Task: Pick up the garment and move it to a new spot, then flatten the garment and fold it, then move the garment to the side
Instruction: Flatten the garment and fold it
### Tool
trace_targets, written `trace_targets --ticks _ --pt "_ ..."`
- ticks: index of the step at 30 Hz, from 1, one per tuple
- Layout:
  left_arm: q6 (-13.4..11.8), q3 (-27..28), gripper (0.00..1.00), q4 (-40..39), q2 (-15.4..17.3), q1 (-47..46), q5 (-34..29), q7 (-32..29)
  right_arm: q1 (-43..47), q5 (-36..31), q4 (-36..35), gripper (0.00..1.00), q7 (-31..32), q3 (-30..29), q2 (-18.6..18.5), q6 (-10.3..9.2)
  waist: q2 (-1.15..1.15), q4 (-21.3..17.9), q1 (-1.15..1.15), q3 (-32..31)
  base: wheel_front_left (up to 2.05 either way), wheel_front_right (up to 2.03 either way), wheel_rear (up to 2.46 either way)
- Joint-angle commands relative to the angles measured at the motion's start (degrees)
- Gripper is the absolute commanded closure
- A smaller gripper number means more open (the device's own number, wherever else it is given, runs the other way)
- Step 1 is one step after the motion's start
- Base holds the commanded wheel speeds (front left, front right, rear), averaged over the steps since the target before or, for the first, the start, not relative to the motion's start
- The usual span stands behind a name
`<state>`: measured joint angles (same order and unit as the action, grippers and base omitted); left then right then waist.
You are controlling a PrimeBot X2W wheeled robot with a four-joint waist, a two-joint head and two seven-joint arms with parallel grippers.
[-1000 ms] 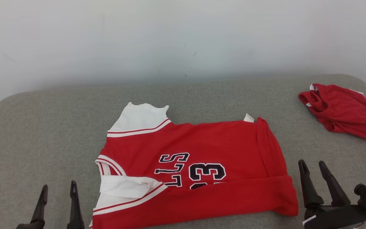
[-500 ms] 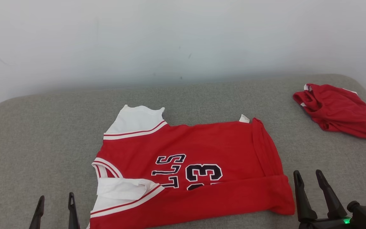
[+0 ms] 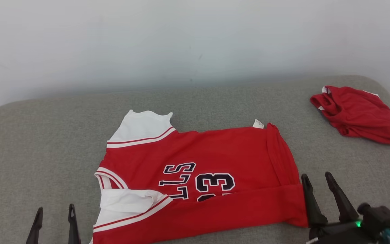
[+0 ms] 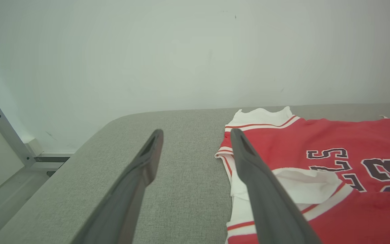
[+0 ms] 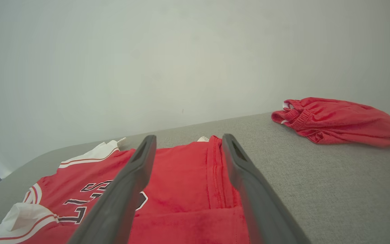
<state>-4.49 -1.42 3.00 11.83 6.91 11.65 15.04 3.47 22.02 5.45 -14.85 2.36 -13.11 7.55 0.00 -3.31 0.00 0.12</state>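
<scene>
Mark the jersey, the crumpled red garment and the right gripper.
jersey point(image 3: 215, 149): head view, red body above the lettering.
crumpled red garment point(image 3: 361, 117): head view, middle of the heap.
right gripper point(image 3: 316, 176): head view, midway between its open fingertips.

Both arms sit low by the near edge of the grey fabric surface. The left gripper, two long dark fingers, is at the near-left with its jaws spread wide and empty. The right gripper is near-right, also wide and empty, tips leaning a bit left, with a green light glowing on its black wrist.
</scene>
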Motion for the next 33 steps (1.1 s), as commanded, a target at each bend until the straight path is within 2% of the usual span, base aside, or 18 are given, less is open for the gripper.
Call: trace_targets --ticks 1,7,10,11,17,25,33 --pt "0.51 0.29 0.00 0.30 0.28 -1.66 -0.41 0.16 -2.33 -0.22 0.93 0.00 0.56 0.63 -0.76 -0.18 0.00 -0.95 0.00 0.90 0.00 0.00 0.00" --pt "3.07 0.27 0.00 3.04 2.09 -9.28 0.27 0.09 -11.49 1.31 5.69 0.00 2.58 2.87 -2.05 -0.18 0.00 -2.38 0.00 4.12 0.00 0.00 0.00" --pt "5.33 -0.54 0.00 6.08 3.77 -16.65 0.40 -0.96 -17.57 2.15 9.53 0.00 3.58 4.10 -3.27 -0.18 0.00 -2.96 0.00 6.61 0.00 0.00 0.00" --pt "6.82 -0.94 0.00 8.90 4.81 -21.98 0.88 -2.11 -21.86 2.63 12.20 0.00 4.20 5.24 -3.69 -0.18 0.00 -3.39 0.00 8.27 0.00 0.00 0.00" --pt "9.90 -2.44 0.00 17.58 7.08 -36.49 2.61 -6.28 -33.71 2.87 22.24 0.00 7.47 9.54 -4.06 -0.18 0.00 -5.90 0.00 13.12 0.00 0.00 0.00" --pt "11.82 -7.13 0.00 29.21 9.56 -51.01 5.66 -13.31 -45.59 4.29 33.22 0.00 10.21 14.80 -3.19 -0.18 0.00 -8.58 0.00 18.07 0.00 0.00 0.00" --pt "11.96 -15.02 0.00 38.32 12.81 -61.32 10.45 -20.56 -55.48 6.98 40.24 0.00 11.15 20.91 -0.86 -0.18 0.00 -10.83 0.00 23.16 0.00 0.00 0.00"
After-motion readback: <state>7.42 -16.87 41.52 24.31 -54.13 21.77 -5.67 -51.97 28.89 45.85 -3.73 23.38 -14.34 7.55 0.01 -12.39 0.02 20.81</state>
